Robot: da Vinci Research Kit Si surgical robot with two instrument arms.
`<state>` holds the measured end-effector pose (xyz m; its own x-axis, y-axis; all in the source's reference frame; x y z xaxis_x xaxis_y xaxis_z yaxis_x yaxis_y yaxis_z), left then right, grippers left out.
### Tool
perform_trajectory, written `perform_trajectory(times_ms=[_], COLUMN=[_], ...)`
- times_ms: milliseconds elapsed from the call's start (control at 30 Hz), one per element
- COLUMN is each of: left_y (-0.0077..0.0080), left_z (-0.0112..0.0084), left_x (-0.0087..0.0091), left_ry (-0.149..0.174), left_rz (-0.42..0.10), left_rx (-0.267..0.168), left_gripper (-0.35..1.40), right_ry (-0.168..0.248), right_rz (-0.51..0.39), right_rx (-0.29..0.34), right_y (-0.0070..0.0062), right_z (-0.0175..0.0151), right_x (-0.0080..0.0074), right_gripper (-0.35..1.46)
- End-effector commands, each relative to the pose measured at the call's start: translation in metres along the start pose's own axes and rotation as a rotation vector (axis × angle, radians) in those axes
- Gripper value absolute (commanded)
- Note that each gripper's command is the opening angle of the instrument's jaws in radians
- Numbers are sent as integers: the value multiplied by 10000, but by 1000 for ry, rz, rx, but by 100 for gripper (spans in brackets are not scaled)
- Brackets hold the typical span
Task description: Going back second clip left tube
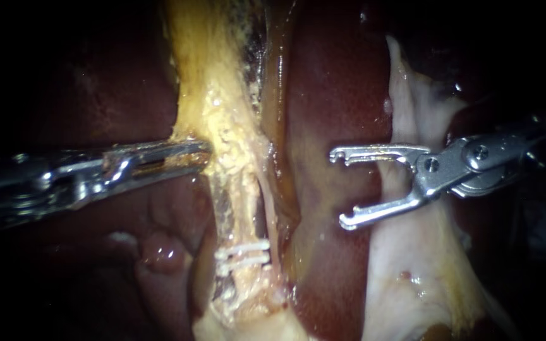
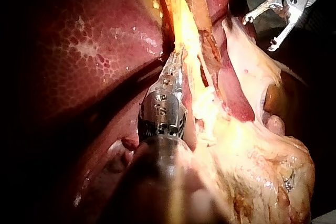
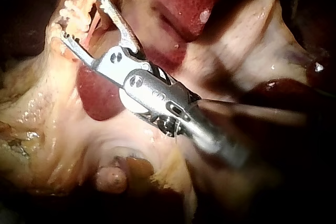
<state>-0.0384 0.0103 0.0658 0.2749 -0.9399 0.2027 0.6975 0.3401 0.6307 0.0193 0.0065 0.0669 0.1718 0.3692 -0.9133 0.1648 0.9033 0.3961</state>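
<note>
Right instrument (image 1: 338, 188): jaws spread wide, nothing between them, tips facing the left instrument. They hang in front of the dark red liver (image 1: 336, 95); a pale tissue flap (image 1: 412, 265) lies behind and under the hinge.

Left instrument (image 1: 205, 155): jaws nearly together, tips pinching the edge of the yellow tissue strand (image 1: 222, 95). The left wrist view shows the same, with the tips buried in the yellow tissue.

Tube (image 1: 242, 208): runs down from the strand, just past the left tips. 2 white clips (image 1: 242, 252) cross it side by side, almost touching, further below the left jaws.

Right jaws to clips: well apart. The clips sit beyond the lower jaw tip, on the left instrument's side. A band of liver lies between the right jaws and the tube.
</note>
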Motion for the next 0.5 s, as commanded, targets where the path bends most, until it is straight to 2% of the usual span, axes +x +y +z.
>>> perform_trajectory(times_ms=[33, 167, 500], left_y=[-2, -6, -1], left_z=[5, 11, 8], left_x=[2, 0, 0], left_ry=[7, 13, 16], left_rz=[1, 1, 3], left_rx=[2, 6, 10], left_gripper=[-35, -35, -35], right_ry=[-1, -1, -1], right_rz=[2, 2, -5], right_rx=[0, -1, 0], right_y=[0, 0, -1], right_z=[0, 0, 0], right_x=[0, 0, -1], right_gripper=[60, 60, 60])
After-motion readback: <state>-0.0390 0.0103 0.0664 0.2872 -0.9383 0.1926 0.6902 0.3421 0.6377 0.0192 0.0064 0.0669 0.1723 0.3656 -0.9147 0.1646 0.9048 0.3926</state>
